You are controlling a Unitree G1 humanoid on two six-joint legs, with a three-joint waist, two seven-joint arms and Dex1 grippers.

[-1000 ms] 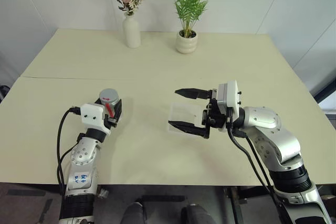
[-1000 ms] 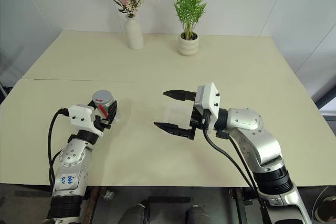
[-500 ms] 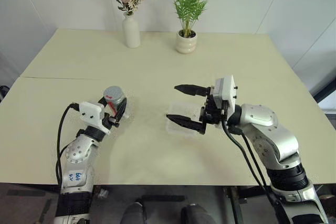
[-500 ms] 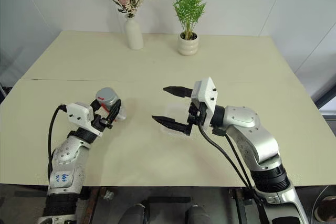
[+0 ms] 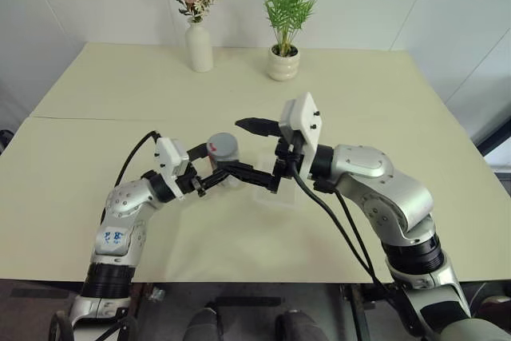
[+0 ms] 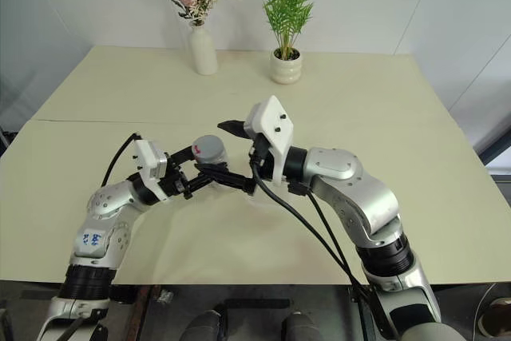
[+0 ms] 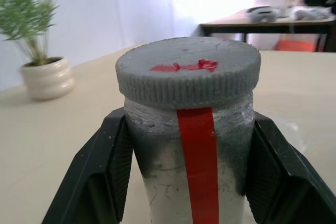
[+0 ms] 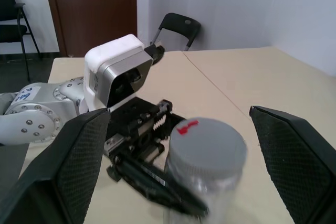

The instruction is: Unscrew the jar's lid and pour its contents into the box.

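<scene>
Head views, table (image 5: 120, 109): pale cream top. White flower vase (image 5: 200, 47) and white plant pot (image 5: 283, 63) stand at the far edge, apart from each other.
Head views, left gripper (image 5: 215, 177): clenched on the jar (image 5: 224, 158), one black finger on each side of the clear body. The jar is upright, raised off the table near its middle.
Head views, lid (image 5: 223, 146): grey, on the jar, small red mark on top.
Head views, right gripper (image 5: 257, 152): released, fingers spread wide. One finger lies just beyond the lid, the other below and in front of the jar. The jar sits between them; contact cannot be told.
Head views, box (image 5: 269, 191): clear shallow tray on the table, mostly hidden under the right gripper, just beside the jar.

Left wrist view, jar (image 7: 197, 182): held between the two black fingers (image 7: 100, 177), red strip running down its side. Clear wall looks frosted; contents cannot be made out.
Left wrist view, lid (image 7: 188, 77): ribbed grey rim, red mark on top, seated on the jar.
Left wrist view, background: plant pot (image 7: 47, 78) on the table.

Right wrist view, right gripper fingers (image 8: 79, 166): wide apart, jar (image 8: 202, 195) and lid (image 8: 207, 141) between them, neither finger seen touching.
Right wrist view, left gripper (image 8: 157, 182): closed on the jar.
</scene>
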